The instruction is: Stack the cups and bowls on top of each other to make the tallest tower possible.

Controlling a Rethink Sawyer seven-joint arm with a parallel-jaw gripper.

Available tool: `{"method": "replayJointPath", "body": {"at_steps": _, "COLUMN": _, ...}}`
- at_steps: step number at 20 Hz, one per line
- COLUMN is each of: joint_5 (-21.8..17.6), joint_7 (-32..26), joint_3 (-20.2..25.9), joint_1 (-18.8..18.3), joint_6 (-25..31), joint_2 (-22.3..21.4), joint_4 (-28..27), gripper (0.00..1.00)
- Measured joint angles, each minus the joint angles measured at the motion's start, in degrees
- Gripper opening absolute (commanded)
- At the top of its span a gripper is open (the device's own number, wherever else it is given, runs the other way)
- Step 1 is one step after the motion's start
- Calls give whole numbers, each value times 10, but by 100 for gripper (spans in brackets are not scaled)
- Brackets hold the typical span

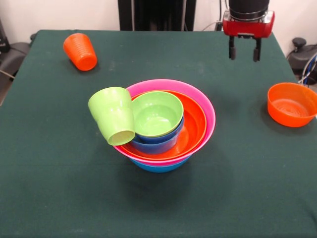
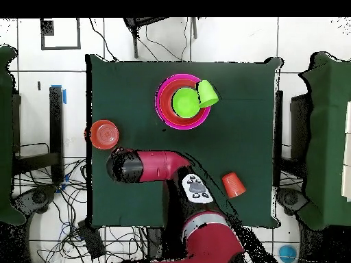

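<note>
The tower (image 1: 166,126) stands mid-table: a wide blue bowl (image 1: 159,166) at the bottom, then a pink bowl (image 1: 204,105), an orange bowl (image 1: 194,124), two small blue bowls (image 1: 156,141) and a small lime-green bowl (image 1: 157,113) on top. The lime-green cup (image 1: 114,115) lies tilted on the tower's left rim, mouth toward the camera. The orange ribbed cup (image 1: 80,51) lies on its side at the far left. A small orange bowl (image 1: 292,104) sits upright at the right. My gripper (image 1: 244,49) hangs open and empty at the far right, above the table. In the overhead view the tower (image 2: 182,101) and the arm (image 2: 147,166) show.
The dark green table cloth (image 1: 59,188) covers the table. The robot's pedestal (image 1: 156,15) stands at the far edge. Chairs and cables lie around the table in the overhead view.
</note>
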Motion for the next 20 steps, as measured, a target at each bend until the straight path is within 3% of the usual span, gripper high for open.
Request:
{"method": "replayJointPath", "body": {"at_steps": 7, "joint_5": -28, "joint_7": 0, "joint_3": 0, "joint_1": 1, "joint_6": 39, "joint_2": -21, "joint_4": 0, "gripper": 100}}
{"method": "replayJointPath", "body": {"at_steps": 13, "joint_5": -51, "joint_7": 0, "joint_3": 25, "joint_1": -22, "joint_6": 36, "joint_2": -23, "joint_4": 3, "gripper": 100}}
{"method": "replayJointPath", "body": {"at_steps": 20, "joint_5": -99, "joint_7": 0, "joint_3": 87, "joint_1": -96, "joint_6": -3, "joint_2": -11, "joint_4": 16, "gripper": 100}}
